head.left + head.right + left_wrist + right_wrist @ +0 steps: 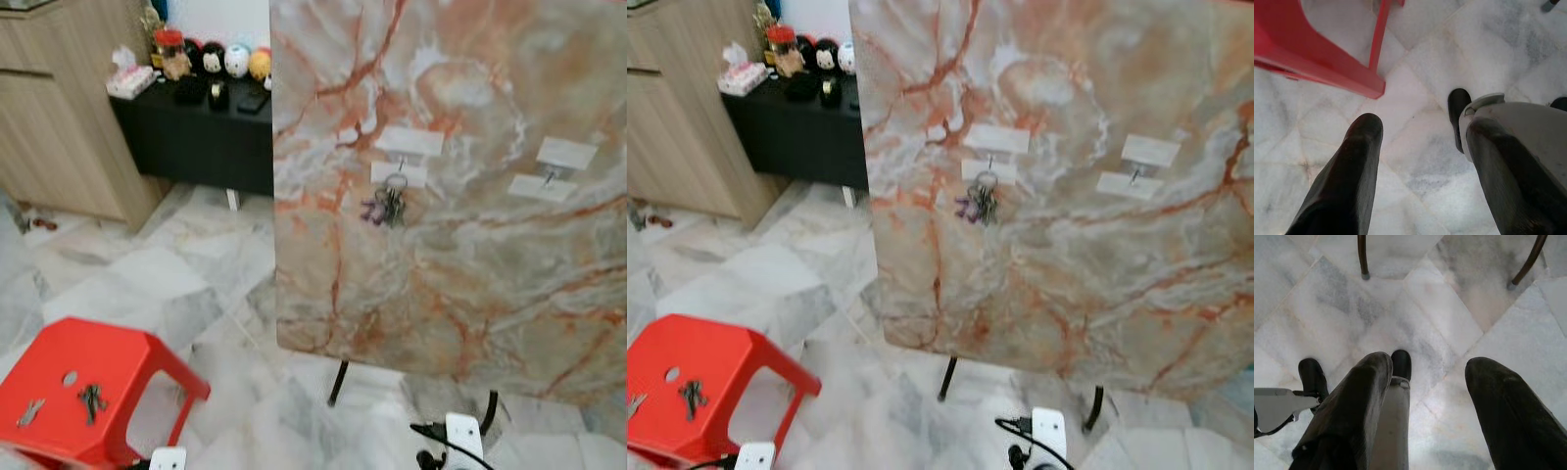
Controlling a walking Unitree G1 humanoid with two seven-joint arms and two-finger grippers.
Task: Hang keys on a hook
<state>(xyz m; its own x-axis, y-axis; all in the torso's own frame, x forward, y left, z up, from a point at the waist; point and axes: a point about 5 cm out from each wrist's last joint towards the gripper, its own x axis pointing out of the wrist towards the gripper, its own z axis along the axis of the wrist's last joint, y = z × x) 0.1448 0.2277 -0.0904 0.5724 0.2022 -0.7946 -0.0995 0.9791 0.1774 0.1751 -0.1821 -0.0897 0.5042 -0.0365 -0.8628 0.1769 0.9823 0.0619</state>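
Note:
A bunch of keys [389, 206] with a purple tag hangs from a hook [401, 163] on the upright marble-patterned board [460, 264]. A second hook [551, 176] to its right is bare. Two more sets of keys [91, 399] lie on the red plastic stool [98, 362] at the lower left, one dark and one silvery [30, 412]. My left gripper [1420, 166] hangs open above the floor beside the stool's leg. My right gripper [1427, 406] also hangs open, pointing at the floor near the board's metal legs [1362, 257]. Nothing is between either pair of fingers.
A black side table [196, 137] with small figurines and a tissue box stands at the back left beside a wooden cabinet [59, 108]. The floor is grey-white marble tile [176, 274]. The board stands on thin black legs [338, 382].

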